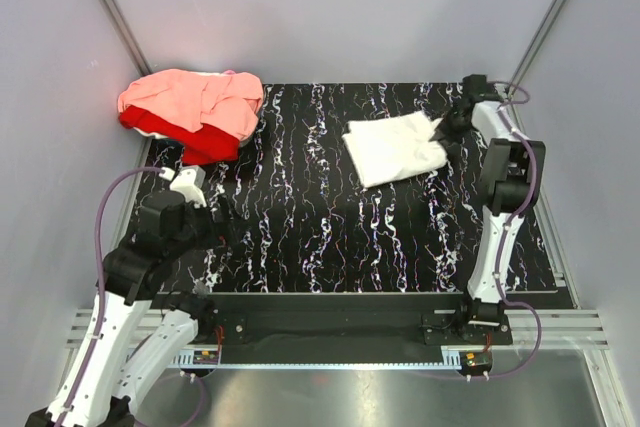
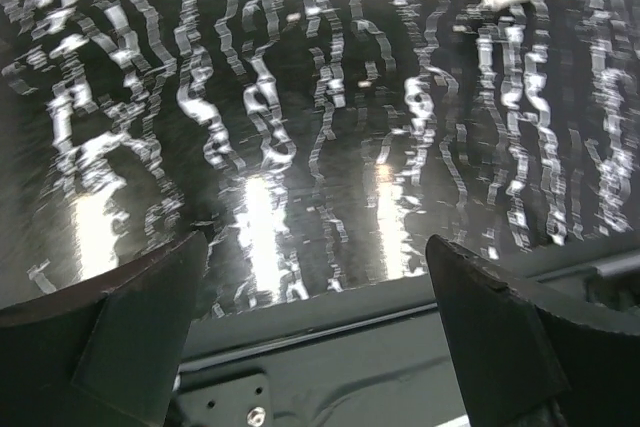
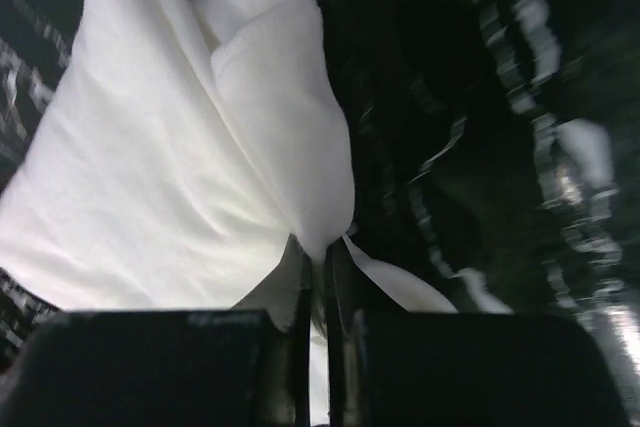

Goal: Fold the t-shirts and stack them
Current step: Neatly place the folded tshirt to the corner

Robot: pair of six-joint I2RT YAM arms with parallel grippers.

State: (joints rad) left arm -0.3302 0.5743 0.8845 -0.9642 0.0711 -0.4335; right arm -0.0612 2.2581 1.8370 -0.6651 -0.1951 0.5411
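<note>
T-shirts lay in two spots on the black marbled table (image 1: 330,237). The white t-shirt (image 1: 393,148) was on the far right part, folded into a small flat shape, and no print showed on it. The right gripper (image 3: 318,272) was pinched tight on the right edge of the white t-shirt, and the cloth rose in a peak where the fingers met. It likely held that edge so it could pull the cloth over or tug it flat for another fold. The salmon-pink t-shirt (image 1: 192,101) sat in a messy heap at the far left corner, right on top of the red t-shirt (image 1: 160,125), and neither one looked folded. The left gripper (image 2: 315,277) hung over bare table near the left front, well apart from every shirt. Its fingers were spread wide with nothing between them, likely kept out of the way. Most of the job seemed left to do.
</note>
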